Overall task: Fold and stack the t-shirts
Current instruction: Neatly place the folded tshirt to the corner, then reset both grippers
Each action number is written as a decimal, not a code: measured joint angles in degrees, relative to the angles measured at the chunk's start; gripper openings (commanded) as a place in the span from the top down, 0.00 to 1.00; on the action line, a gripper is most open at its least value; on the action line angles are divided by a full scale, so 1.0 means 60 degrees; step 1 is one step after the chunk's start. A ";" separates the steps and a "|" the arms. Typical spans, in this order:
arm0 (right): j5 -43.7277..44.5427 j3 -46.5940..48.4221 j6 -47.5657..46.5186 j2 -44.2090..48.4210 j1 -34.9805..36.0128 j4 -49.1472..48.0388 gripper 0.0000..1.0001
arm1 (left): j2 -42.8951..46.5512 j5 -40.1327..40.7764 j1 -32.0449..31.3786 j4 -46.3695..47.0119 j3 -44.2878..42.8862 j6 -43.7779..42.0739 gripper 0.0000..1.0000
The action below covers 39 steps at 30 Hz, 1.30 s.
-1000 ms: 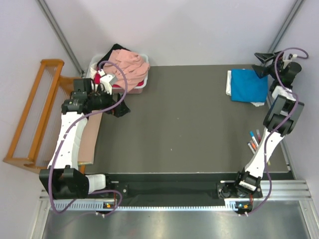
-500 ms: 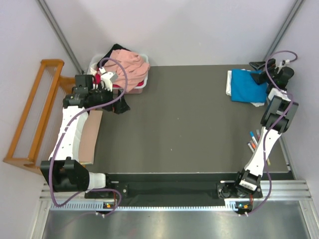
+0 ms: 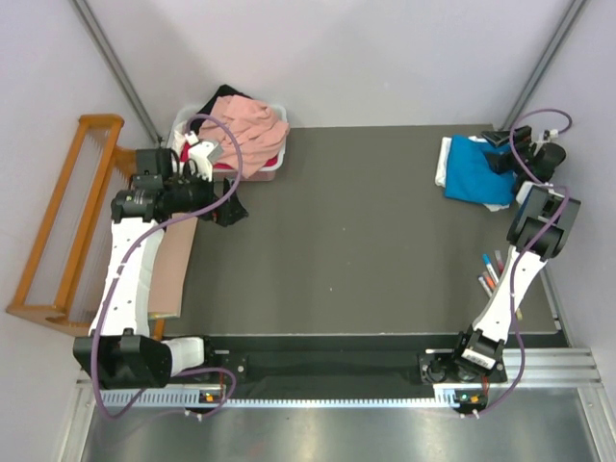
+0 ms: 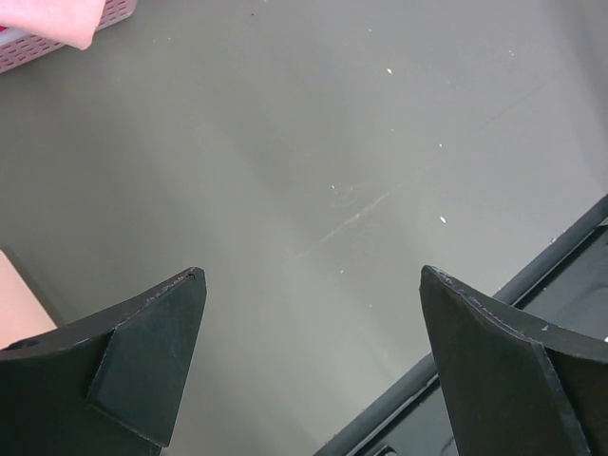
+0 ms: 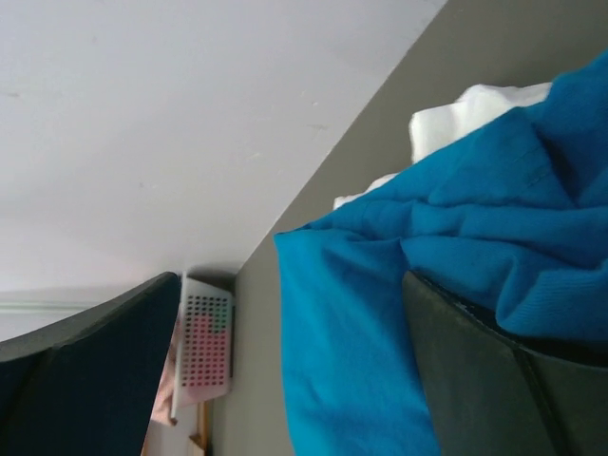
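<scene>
A folded bright blue t-shirt (image 3: 474, 170) lies on a folded white t-shirt (image 3: 443, 164) at the table's far right. My right gripper (image 3: 498, 155) is open at the blue shirt's right edge. In the right wrist view the blue cloth (image 5: 446, 275) fills the right part of the gap between the spread jaws (image 5: 294, 323) and bulges over the right finger (image 5: 503, 389); the white shirt (image 5: 465, 112) shows behind it. A salmon-pink t-shirt (image 3: 252, 130), a black one (image 3: 223, 95) and a red one (image 3: 272, 160) are heaped in the white tub (image 3: 183, 122). My left gripper (image 3: 227, 208) is open and empty over bare table (image 4: 313, 366).
A wooden slatted rack (image 3: 67, 221) stands left of the table, with a brown board (image 3: 173, 265) beside it. Several pens (image 3: 491, 274) lie near the right edge. The tub's corner (image 4: 33, 43) and pink cloth (image 4: 47, 14) show in the left wrist view.
My right gripper has come in from the far right corner onto the blue shirt's edge. My left arm has barely moved, its gripper staying near the tub.
</scene>
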<state>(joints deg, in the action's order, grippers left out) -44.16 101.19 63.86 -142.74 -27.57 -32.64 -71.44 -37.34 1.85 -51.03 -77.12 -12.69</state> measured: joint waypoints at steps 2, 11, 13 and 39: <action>-0.0335 0.0047 0.0404 -0.0073 -0.0015 -0.0397 0.01 | 0.0131 -0.0015 0.0000 -0.0109 -0.0026 -0.0015 0.01; -0.1457 0.0361 0.3147 0.0313 0.0160 -0.2044 0.00 | 0.0346 -0.0233 0.0004 -0.0160 -0.0117 0.0109 0.01; -0.1483 0.0033 0.3512 0.1056 0.0284 -0.2492 0.00 | 0.0466 -0.0270 0.0004 -0.0186 -0.0117 0.0113 0.01; 0.5515 -0.8491 -0.7807 1.4069 0.6357 0.8408 0.00 | 0.0994 0.3643 0.0080 0.4306 0.3034 0.2244 0.01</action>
<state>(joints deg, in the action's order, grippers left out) -11.07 50.24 17.02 -58.33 10.57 17.80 -65.47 -15.49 2.33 -25.19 -58.92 0.78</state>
